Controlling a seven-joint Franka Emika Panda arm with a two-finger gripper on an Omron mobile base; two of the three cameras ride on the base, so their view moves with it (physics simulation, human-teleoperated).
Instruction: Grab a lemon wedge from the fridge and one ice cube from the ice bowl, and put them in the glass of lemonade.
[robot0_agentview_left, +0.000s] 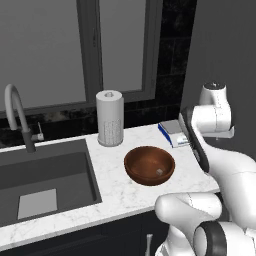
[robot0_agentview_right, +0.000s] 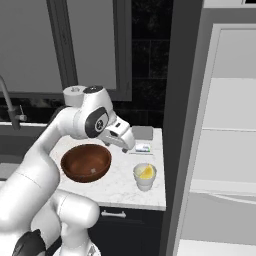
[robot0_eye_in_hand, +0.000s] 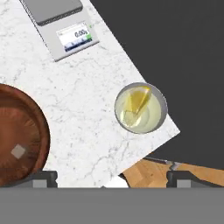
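The glass of lemonade (robot0_eye_in_hand: 140, 108) stands near the counter's corner, also seen from the right base (robot0_agentview_right: 145, 177). The lemon wedge (robot0_eye_in_hand: 138, 99) floats inside it (robot0_agentview_right: 147, 172), with a faint pale squarish shape beside it in the liquid. The ice bowl (robot0_eye_in_hand: 19, 127), reddish-brown (robot0_agentview_right: 86, 161) (robot0_agentview_left: 149, 165), sits to the glass's left and holds one ice cube (robot0_eye_in_hand: 18, 152) (robot0_agentview_left: 159, 171). My gripper (robot0_eye_in_hand: 113, 178) hangs open and empty above the counter between bowl and glass; its fingertips (robot0_eye_in_hand: 43, 178) stand wide apart. The fridge (robot0_agentview_right: 225, 125) is open at the right, showing white shelves.
A kitchen scale (robot0_eye_in_hand: 65, 26) lies at the counter's back by the wall (robot0_agentview_right: 142, 141). A paper-towel roll (robot0_agentview_left: 110, 118) stands behind the bowl. The sink (robot0_agentview_left: 42, 175) and faucet (robot0_agentview_left: 17, 117) are to the left. Wooden floor (robot0_eye_in_hand: 148, 175) shows past the counter edge.
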